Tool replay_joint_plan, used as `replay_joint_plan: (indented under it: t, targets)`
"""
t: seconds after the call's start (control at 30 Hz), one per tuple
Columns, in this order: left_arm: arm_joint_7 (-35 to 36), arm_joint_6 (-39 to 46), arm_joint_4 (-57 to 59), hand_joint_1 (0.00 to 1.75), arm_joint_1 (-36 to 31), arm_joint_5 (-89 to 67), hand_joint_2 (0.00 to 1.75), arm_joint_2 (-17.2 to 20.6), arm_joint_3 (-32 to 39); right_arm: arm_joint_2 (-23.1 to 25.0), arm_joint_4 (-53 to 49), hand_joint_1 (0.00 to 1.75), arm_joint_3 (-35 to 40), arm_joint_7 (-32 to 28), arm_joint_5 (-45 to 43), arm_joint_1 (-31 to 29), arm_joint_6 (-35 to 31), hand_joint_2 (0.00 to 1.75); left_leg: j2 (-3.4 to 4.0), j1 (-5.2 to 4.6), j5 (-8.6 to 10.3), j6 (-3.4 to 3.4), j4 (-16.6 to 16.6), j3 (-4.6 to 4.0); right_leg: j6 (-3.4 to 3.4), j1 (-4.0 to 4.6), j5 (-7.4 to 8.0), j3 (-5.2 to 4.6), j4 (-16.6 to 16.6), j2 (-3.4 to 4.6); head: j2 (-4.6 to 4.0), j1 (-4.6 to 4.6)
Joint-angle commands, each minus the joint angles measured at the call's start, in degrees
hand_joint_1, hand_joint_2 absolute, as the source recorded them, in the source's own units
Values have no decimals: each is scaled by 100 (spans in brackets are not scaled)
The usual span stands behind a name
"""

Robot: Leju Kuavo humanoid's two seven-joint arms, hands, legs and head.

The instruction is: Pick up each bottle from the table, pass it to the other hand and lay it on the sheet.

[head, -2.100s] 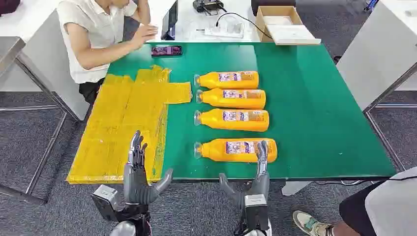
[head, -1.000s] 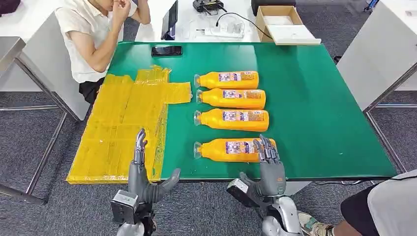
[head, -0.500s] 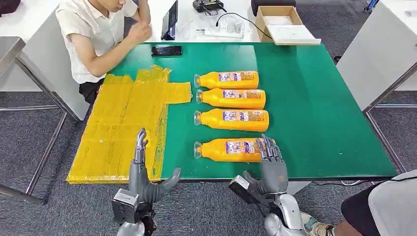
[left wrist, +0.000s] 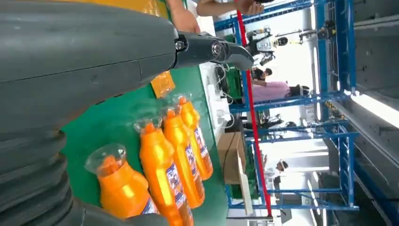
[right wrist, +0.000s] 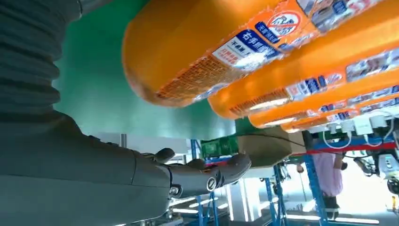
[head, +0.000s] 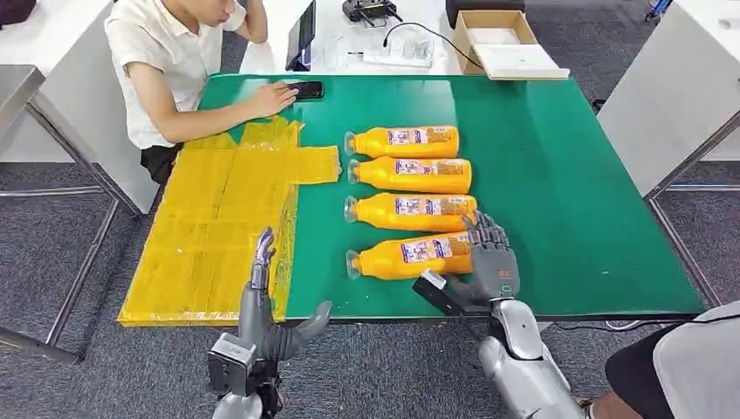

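Now my right hand [head: 490, 262] has slid forward from the table's near edge and cups the base of the nearest orange plastic bottle [head: 410, 255], tilting it on the green table [head: 558, 201], though the fingers have not closed. My left hand [head: 262, 314] waits open, fingers straight, beside the yellow plastic sheet [head: 218, 227], so I judge the first pickup is just beginning.

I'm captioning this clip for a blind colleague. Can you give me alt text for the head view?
The robot's right hand reaches the base of the nearest of four orange bottles lying on a green table. Its left hand waits open beside a yellow sheet.
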Motion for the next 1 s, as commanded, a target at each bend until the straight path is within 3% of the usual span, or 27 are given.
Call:
replay_joint_plan:
  t: [0.03, 0.23, 0.4, 0.7, 0.93, 0.97, 1.0]
  targets:
    - [75, -58, 405, 0, -284, 28, 175, 127, -85, 21, 1101, 0, 144, 107, 139, -799, 32, 175, 13, 2, -6, -9, -5, 22, -10, 4, -4, 19, -4, 4, 0, 0]
    - [77, -47, 371, 0, -287, 20, 175, 131, -57, 45, 1169, 0, 121, 65, 58, -843, 56, 175, 12, 4, -8, -9, -5, 26, -11, 6, -7, 23, -4, 3, 0, 0]
    - [286, -297, 406, 0, -375, 161, 175, 139, -4, 153, 1615, 0, 214, 41, -87, -1131, 546, 175, 22, 3, -10, -11, 0, 23, -12, 5, -5, 20, 1, 12, 2, 0]
    - [773, -814, 602, 0, -398, 497, 175, 102, 56, 161, 2231, 0, 535, 266, 39, -1086, 1063, 175, 23, 12, -26, -23, -10, 69, -28, 16, -23, 64, -8, 3, 0, 0]
    - [904, -1058, 641, 0, -400, 621, 175, 106, 9, 215, 2534, 0, 593, 196, 59, -981, 1277, 175, 4, 8, -5, -10, -10, 42, -12, 10, -5, 41, -13, -7, 2, 0]
    - [943, -1111, 663, 0, -414, 671, 175, 110, -3, 218, 2612, 40, 585, 130, 1, -984, 1390, 175, 9, 11, -8, -14, -11, 56, -17, 14, -7, 53, -15, -6, 0, 0]
    - [983, -1176, 699, 0, -438, 722, 175, 113, -28, 194, 2683, 129, 637, 101, 28, -978, 1409, 175, 1, 9, -4, -10, -10, 50, -12, 11, -4, 49, -15, -10, 0, 0]
